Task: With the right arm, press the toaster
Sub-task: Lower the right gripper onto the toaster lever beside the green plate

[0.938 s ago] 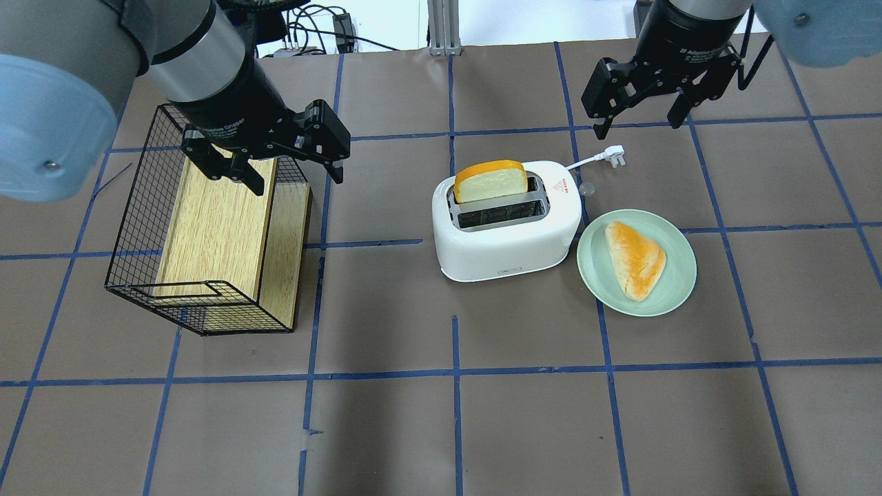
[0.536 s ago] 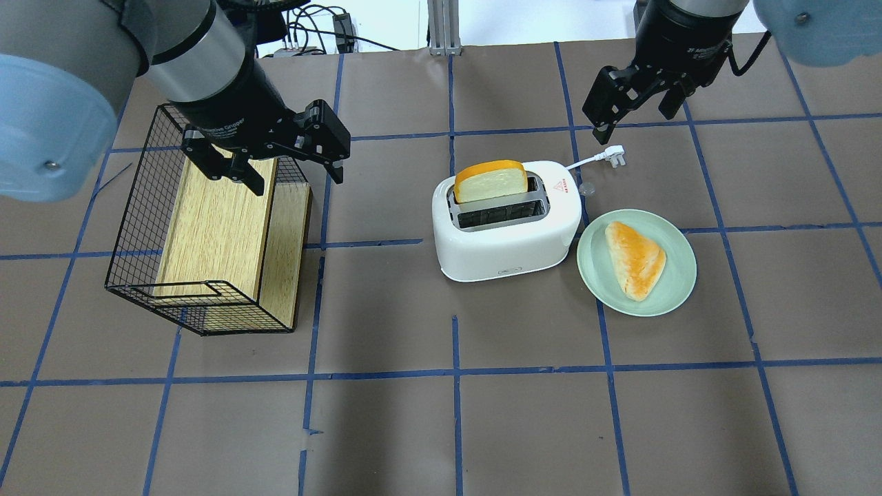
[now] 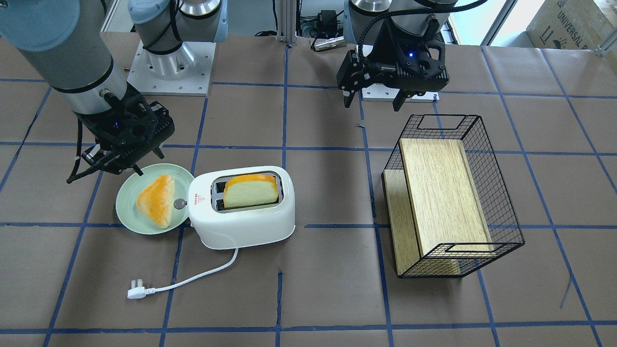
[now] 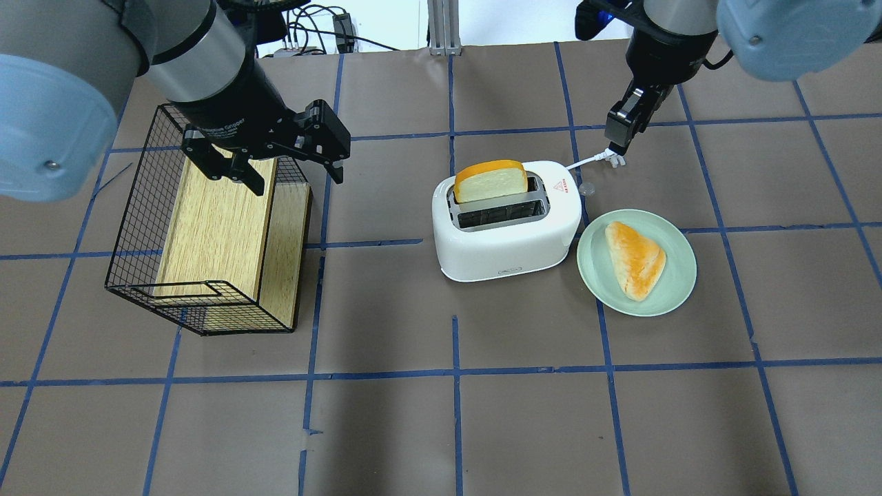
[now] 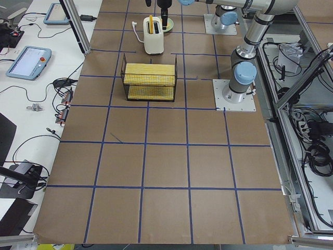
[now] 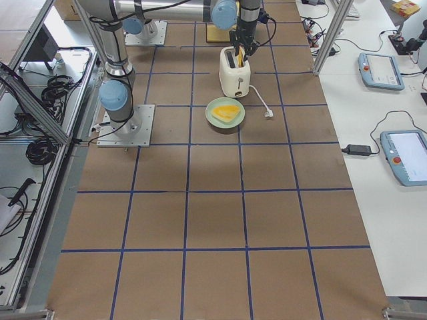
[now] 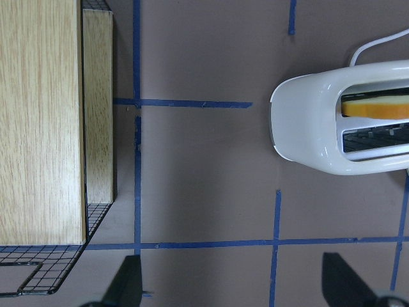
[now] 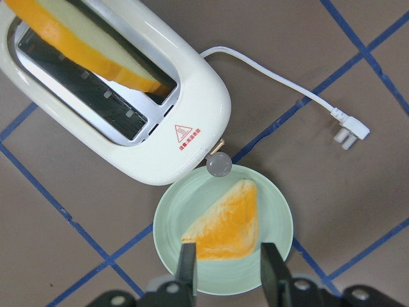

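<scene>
Toaster (image 4: 506, 220) stands mid-desk (image 4: 455, 427), its long axis lying across the robot's front. A slice (image 4: 490, 180) sits high in one slot; the other slot is empty. The lever knob (image 8: 219, 164) sticks out of the end face on the right arm's side, just clear of the plate (image 8: 276, 217) rim. With the slice that high, I read the lever as still up.

Key relation, from the right wrist view: the knob lies ahead of the jaws, a shade toward the jaw on that view's left. Directly below the jaws is the plate with its bread wedge (image 8: 227, 220), not the knob. The toaster's long axis runs slantwise to the line joining the jaws. In the overhead view the right gripper (image 4: 617, 138) is past the knob end, above the plug (image 3: 136, 290) and raised off the desk.

Right jaws: narrow gap, nothing between them. The right arm (image 4: 778, 31) drops steeply, wrist pointing down.

Left gripper (image 4: 298, 178): jaws wide and empty, hanging over bare desk between the wire basket (image 4: 134, 220) and the toaster. The toaster is well apart from them, off to one side. The right arm is clearly the nearer.

Judgement: press not begun. The jaws must shift forward until over the knob, then go straight down. The knob is small and round, so a slip-off is likely, and the plate rim sits close by.
</scene>
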